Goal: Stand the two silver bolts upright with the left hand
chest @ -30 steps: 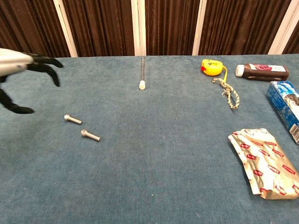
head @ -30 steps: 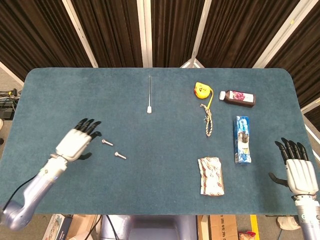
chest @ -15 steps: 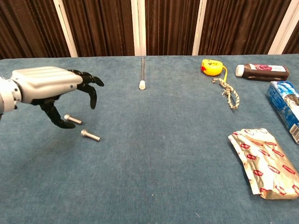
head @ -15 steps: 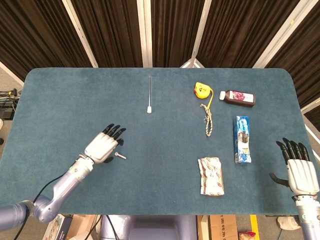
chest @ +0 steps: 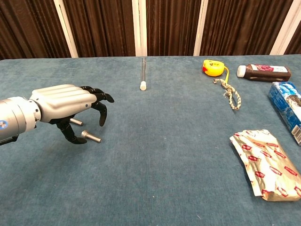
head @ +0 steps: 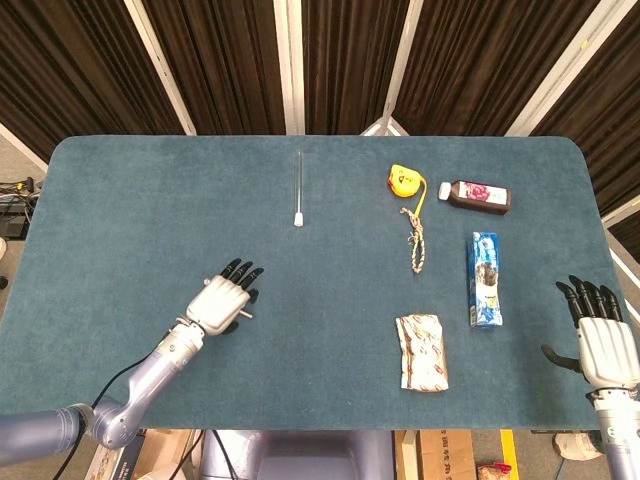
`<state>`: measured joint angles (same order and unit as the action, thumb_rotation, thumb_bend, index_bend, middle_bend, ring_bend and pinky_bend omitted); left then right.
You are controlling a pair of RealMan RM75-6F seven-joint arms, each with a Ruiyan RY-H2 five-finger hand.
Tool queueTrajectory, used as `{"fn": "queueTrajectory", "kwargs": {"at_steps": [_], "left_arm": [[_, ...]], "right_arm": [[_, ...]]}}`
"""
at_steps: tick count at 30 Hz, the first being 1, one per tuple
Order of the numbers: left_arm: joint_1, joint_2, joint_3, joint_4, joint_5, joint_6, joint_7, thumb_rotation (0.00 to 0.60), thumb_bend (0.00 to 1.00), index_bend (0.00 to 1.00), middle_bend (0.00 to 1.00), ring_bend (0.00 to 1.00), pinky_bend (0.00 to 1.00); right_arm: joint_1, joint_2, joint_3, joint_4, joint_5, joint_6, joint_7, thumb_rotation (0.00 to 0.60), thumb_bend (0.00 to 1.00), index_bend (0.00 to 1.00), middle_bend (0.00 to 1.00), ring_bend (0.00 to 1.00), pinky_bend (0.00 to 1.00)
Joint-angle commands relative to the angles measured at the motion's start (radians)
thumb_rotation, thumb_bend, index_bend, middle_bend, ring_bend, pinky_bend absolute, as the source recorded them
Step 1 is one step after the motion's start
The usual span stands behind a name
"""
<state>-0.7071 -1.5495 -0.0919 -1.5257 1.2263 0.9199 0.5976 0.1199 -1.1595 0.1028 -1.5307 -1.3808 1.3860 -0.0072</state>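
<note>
Lying flat on the blue table (chest: 155, 188), both silver bolts sit at the near left of the scene: the nearer bolt (chest: 91, 137) shows whole in the chest view, while the farther bolt (chest: 75, 122) is mostly hidden behind the left hand (chest: 66, 103), with only a short piece of it showing. In the head view the left hand (head: 218, 301) covers them almost entirely, and only a bolt tip peeks out at its right edge and the other bolt's head at its upper left edge.

That hand hovers over the pair with fingers spread and curved downward, thumb reaching toward the nearer bolt, and nothing in its grasp. Whether the thumb touches the bolt cannot be told.

The step in hand looks like the reach for the first bolt; neither has been stood up yet. The next move probably calls for lowering the hand, pinching one bolt between thumb and a finger, and tipping it onto its head.

The right hand (head: 603, 345) rests at the near right edge, fingers extended and empty, well apart from the work.
</note>
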Motion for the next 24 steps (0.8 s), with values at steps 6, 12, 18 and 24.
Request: {"fn": "queueTrajectory", "kwargs": {"at_steps": [6,12,18,24], "left_arm": [[-0.013,-0.048,0.017,0.043,-0.002,0.010,0.030,0.600,0.37,0.43,0.07,0.00,0.00],[-0.018,-0.075,0.024,0.062,0.006,0.022,0.035,0.600,0.38,0.46,0.07,0.00,0.00],[-0.017,-0.087,0.029,0.078,0.004,0.037,0.044,0.600,0.39,0.48,0.08,0.00,0.00],[-0.019,-0.099,0.034,0.101,0.002,0.038,0.050,0.600,0.41,0.49,0.08,0.00,0.00]], "right_arm": [[-0.002,0.001,0.005,0.000,0.007,0.001,0.011,0.600,0.16,0.15,0.09,0.07,0.00],[-0.003,0.002,0.007,0.002,0.010,0.002,0.018,0.600,0.16,0.15,0.09,0.06,0.00],[-0.002,0.001,0.007,0.005,0.009,-0.002,0.022,0.600,0.16,0.15,0.09,0.07,0.00],[0.000,-0.003,0.008,0.008,0.017,-0.010,0.025,0.600,0.16,0.15,0.09,0.07,0.00]]}}
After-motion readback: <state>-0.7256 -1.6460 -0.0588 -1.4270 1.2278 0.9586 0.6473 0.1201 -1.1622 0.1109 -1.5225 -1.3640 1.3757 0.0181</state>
